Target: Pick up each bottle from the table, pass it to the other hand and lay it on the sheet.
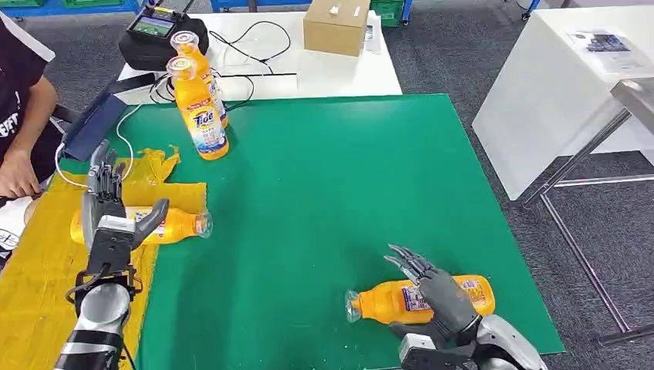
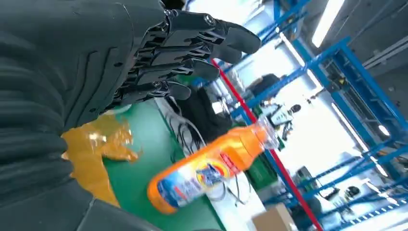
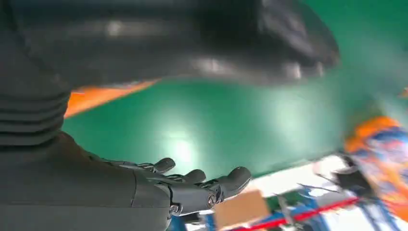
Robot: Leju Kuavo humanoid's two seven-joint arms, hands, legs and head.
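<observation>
**Right hand over the near bottle, one already on the sheet**

Green mat on the work table, white desk behind with a cardboard box at about 12 o'clock. Yellow sheet off at 9 o'clock with one bottle already lying on it. Two standing bottles up around 11 o'clock, touching or nearly so. Person's arm at the far left edge.

Right hand draped over the lying bottle at 5 o'clock — fingers spread past it, not visibly wrapped, so looks like holding nothing yet. Left hand hovering over the sheet, fingers straight and apart, empty; can't tell if it touches the bottle below.

Judging the step: reaching for that near bottle. Best bet — wrap around the label section, not the neck, and get the thumb under before lifting, since a round bottle on its side probably rolls. Then lift level toward the middle for the handover.

View differences: left wrist view catches a standing bottle plus crumpled sheet edge close up. Right wrist view blurry, mostly mat with an orange sliver beside the palm — grip contact not readable there.
</observation>
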